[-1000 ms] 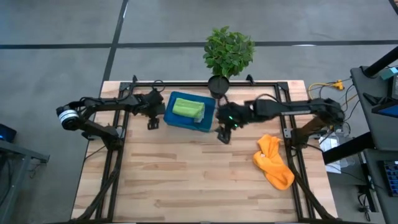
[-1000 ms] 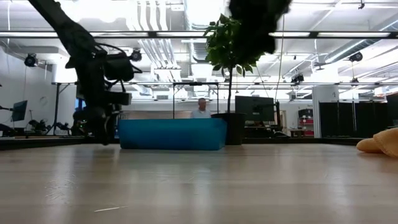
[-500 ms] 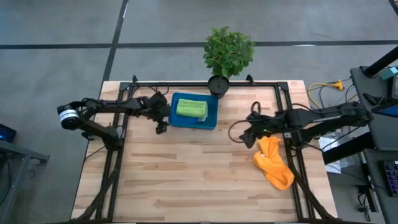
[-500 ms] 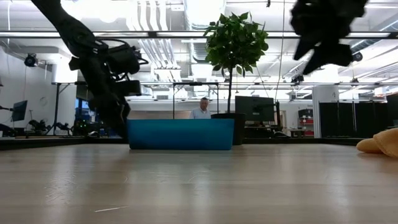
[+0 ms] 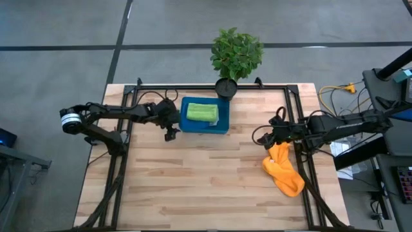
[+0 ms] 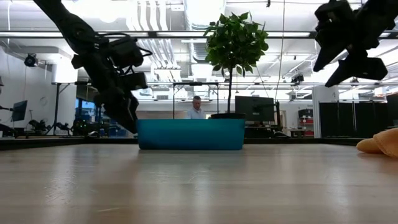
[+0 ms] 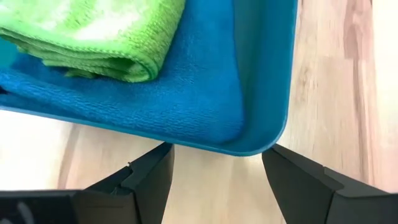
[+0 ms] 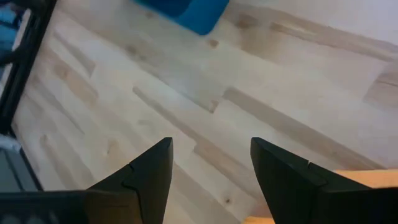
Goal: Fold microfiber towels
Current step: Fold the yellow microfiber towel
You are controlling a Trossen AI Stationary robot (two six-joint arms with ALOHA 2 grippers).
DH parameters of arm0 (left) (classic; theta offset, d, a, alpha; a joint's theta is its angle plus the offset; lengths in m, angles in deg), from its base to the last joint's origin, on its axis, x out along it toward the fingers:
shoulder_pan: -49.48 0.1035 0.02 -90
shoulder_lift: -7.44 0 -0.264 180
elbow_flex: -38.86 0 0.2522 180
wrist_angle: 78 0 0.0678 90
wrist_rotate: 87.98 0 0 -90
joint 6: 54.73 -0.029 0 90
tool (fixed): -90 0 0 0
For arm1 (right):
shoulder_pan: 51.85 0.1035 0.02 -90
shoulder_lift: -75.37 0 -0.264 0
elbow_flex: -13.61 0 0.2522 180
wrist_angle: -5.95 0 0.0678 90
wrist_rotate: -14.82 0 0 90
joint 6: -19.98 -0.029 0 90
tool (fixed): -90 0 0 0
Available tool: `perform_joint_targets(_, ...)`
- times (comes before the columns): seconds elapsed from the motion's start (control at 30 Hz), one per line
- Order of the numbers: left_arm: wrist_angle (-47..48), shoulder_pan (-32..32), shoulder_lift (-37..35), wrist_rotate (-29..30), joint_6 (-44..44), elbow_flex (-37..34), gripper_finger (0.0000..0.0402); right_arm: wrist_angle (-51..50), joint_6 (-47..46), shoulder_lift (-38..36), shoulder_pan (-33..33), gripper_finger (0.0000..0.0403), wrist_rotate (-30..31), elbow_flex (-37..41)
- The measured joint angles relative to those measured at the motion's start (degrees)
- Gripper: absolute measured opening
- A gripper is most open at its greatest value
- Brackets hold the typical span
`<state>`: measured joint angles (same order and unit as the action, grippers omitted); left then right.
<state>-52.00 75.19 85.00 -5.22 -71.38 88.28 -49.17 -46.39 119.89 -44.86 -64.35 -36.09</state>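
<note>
So, progress: a folded green towel (image 5: 199, 112) lies on a blue towel (image 7: 186, 106) inside the blue tray (image 5: 185, 125) at the far middle of the table, so those two look done; no grey-white cloth shows in any view.
Left to do: the orange towel (image 5: 282, 167) lies crumpled and unfolded near the right edge of the table, well apart from the tray.
Left gripper (image 5: 170, 132): at the tray's left near corner, fingers spread with nothing between them; in the left wrist view the tray's rim sits just ahead of the gap.
Right gripper (image 5: 264, 138): above the boards just beside the far end of the orange towel, fingers spread and holding nothing; it seems placed to take that cloth next.
Surface: a pale wooden table (image 5: 193, 187) of jointed planks with a dark metal frame around it.
Room: a potted plant (image 5: 236, 55) stands at the far edge; grey floor around; in the low view, an open hall with ceiling lights, monitors and a person (image 6: 196, 107) far behind the tray.
</note>
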Motion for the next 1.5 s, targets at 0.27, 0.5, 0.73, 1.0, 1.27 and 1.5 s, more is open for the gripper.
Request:
perform_joint_targets(0.27, 1.2, -0.3, -0.5, 0.0, -0.1, 0.3, 0.0231, 0.0, -8.5, 1.2, -0.7, 0.021, 4.2, 0.1)
perform_joint_targets(0.5, 4.7, -0.4, -1.9, 0.0, 0.0, 2.1, 0.0231, -18.5, -26.7, 1.5, -4.4, 0.021, -6.2, 0.0)
perform_joint_targets(0.73, 3.9, -0.4, -2.2, 0.0, 0.0, 3.2, 0.0231, -19.7, -33.7, 3.7, -4.5, 0.021, -7.8, 0.0)
perform_joint_targets(1.0, 1.3, -0.4, -2.3, -0.1, -0.1, 3.2, 0.0231, 5.5, -22.0, 9.4, -4.5, 0.021, 2.4, -0.2)
perform_joint_targets(1.27, 0.1, -0.4, -2.3, -0.2, -0.1, 3.2, 0.0231, 27.9, -16.8, 15.1, -4.8, 0.021, 8.1, -1.5)
perform_joint_targets(1.5, 0.1, -0.4, -2.3, -0.3, 2.8, 3.1, 0.0231, -18.5, -63.9, 24.7, 7.5, 0.021, 4.8, -12.7)
